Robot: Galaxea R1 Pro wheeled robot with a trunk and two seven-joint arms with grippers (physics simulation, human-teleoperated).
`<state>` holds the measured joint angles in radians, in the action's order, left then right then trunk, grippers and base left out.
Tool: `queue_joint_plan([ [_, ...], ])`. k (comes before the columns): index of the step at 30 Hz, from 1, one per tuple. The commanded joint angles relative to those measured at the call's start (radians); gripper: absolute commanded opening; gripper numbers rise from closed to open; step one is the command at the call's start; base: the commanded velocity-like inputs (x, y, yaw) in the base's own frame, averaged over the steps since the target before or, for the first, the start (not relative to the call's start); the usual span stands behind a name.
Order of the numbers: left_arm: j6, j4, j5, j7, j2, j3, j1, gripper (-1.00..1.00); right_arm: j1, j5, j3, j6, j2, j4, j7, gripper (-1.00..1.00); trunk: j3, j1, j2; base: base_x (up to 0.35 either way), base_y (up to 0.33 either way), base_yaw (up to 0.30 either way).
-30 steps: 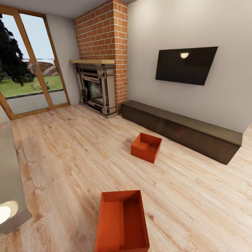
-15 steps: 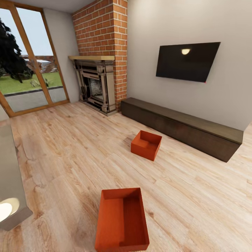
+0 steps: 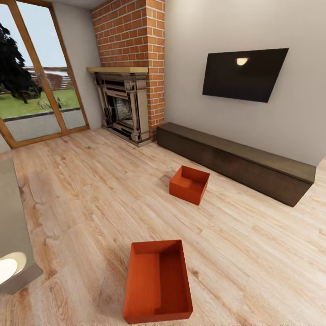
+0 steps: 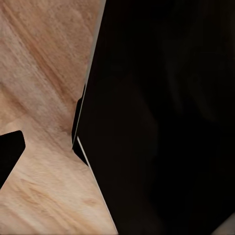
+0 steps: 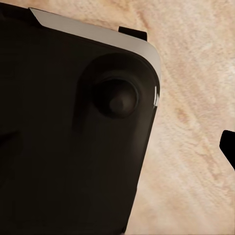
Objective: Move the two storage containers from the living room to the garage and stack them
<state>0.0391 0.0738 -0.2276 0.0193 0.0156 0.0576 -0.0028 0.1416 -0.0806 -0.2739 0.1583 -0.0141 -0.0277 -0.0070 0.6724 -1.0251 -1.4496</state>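
Jaw state cannot be determined for either gripper: each wrist view is mostly blocked by a black robot body panel (image 4: 161, 117), with only light plank flooring and a black gripper fingertip beside it. No position relative to the jaws can be given.

Largest to smallest, head view:
- Light wood-plank floor (image 3: 90, 190) of the living room.
- Red brick fireplace (image 3: 131, 68).
- Long dark low bench (image 3: 235, 160), under a black wall TV (image 3: 244, 74).
- Near orange-red open-top rectangular storage container (image 3: 157, 280), smooth-walled, resting on the planks.
- Far identical storage container (image 3: 189, 184), well apart, near the bench.
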Motion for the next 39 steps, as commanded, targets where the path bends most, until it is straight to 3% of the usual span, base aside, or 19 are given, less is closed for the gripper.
queue_joint_plan([
  [1, 0.002, 0.0, -0.001, 0.0, 0.0, 0.005, 0.0, 1.0, 0.001, -0.008, -0.008, 0.006, 0.0, -0.003, -0.001, 1.0, 0.002, 0.0, 0.0, 0.0, 0.0, 0.0],
  [39, 0.002, 0.0, -0.001, 0.0, 0.001, 0.006, 0.0, 1.0, 0.001, -0.008, -0.008, 0.006, 0.0, -0.003, -0.001, 1.0, 0.063, 0.0, 0.0, 0.0, 0.0, 0.0],
])
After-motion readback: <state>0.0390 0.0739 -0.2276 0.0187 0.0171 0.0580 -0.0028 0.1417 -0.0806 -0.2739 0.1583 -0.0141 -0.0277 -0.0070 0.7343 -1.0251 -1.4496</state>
